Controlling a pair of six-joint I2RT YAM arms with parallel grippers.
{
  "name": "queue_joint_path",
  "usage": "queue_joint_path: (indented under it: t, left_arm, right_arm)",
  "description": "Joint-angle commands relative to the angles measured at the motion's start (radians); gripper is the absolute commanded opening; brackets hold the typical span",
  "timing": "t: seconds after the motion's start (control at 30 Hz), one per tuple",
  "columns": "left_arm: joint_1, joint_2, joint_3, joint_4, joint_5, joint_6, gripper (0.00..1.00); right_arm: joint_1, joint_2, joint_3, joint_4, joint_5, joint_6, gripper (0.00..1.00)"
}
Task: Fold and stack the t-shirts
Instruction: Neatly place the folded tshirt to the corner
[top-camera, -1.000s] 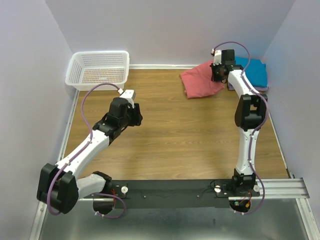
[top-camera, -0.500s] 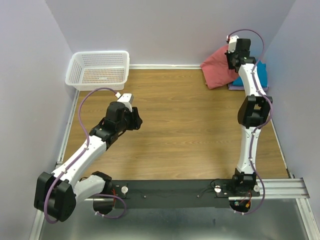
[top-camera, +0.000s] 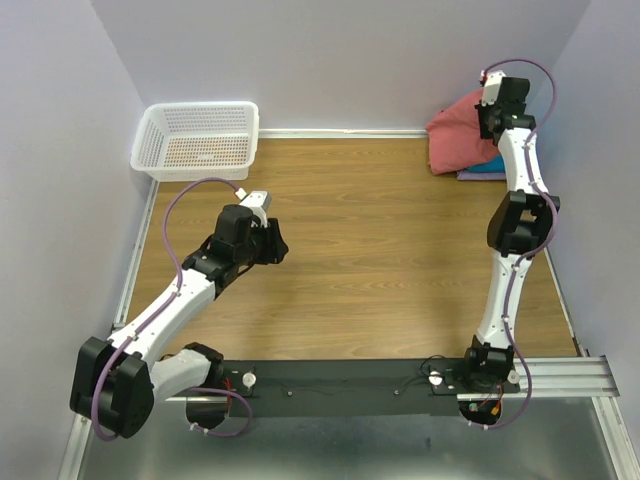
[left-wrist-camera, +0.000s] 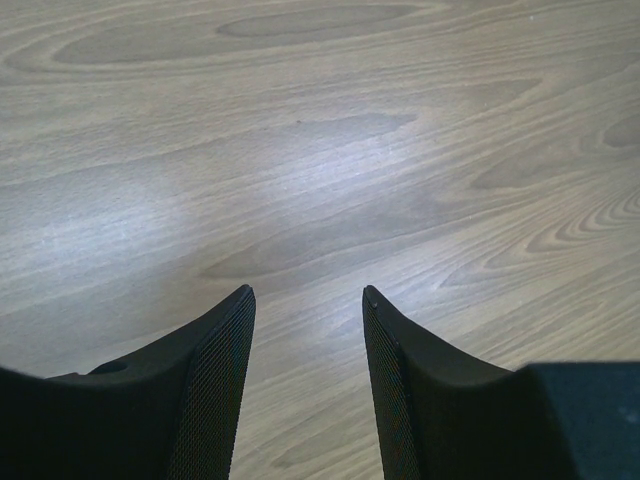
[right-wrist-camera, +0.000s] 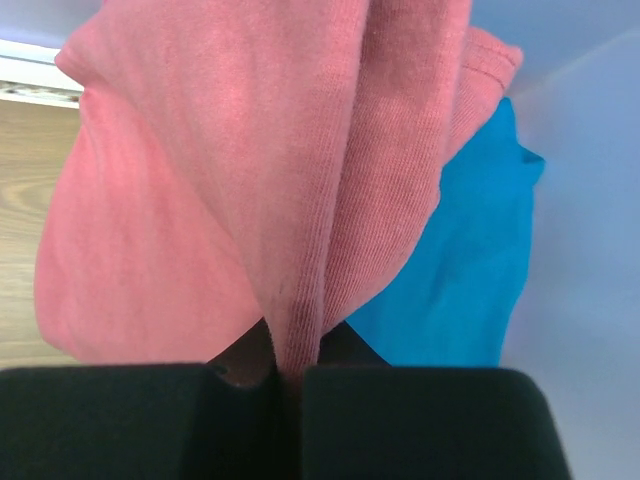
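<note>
- A white plastic basket (top-camera: 195, 140) sits at the far left corner of the table (top-camera: 370, 250). It is rectangular, with lattice walls and a rounded rim.
- The table top is smooth wood-grain board with long wavy streaks.
- The left tool (left-wrist-camera: 306, 292) hangs over bare wood in the left half. Its two black fingers (left-wrist-camera: 215, 370), with fine mesh-textured inner faces, stand apart with nothing between them.
- The salmon-pink shirt (top-camera: 458, 140) is at the far right corner, bunched into a soft rounded lump. Its long axis slants from the tool at upper right down to the lower left. Up close it is fine knit cloth, with deep folds running lengthwise away from the fingers.
- The right tool (right-wrist-camera: 285, 375) is clamped on a gathered ridge of the pink shirt.
- The teal-blue shirt (right-wrist-camera: 450, 270) lies flat beneath and just right of the pink one, against the right wall.
- A thin pale lavender shirt (top-camera: 468, 177) edge shows under the teal one.
</note>
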Motion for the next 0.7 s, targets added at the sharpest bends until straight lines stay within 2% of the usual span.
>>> queue_joint_path:
  t: [0.0, 0.2, 0.47, 0.67]
  left_arm:
    - [0.005, 0.019, -0.005, -0.018, 0.042, -0.007, 0.55]
    - [0.005, 0.023, -0.021, -0.015, 0.058, -0.011, 0.55]
    - [0.005, 0.043, -0.015, -0.026, 0.067, -0.013, 0.54]
    - [0.005, 0.072, -0.007, -0.031, 0.073, -0.008, 0.54]
  right_arm:
    - [-0.052, -0.051, 0.027, 0.032, -0.007, 0.002, 0.01]
    - [-0.112, -0.022, 0.051, 0.074, -0.007, 0.005, 0.01]
    - [-0.126, 0.060, 0.041, 0.175, 0.102, -0.093, 0.01]
    - [-0.141, 0.129, 0.040, 0.212, 0.147, -0.076, 0.02]
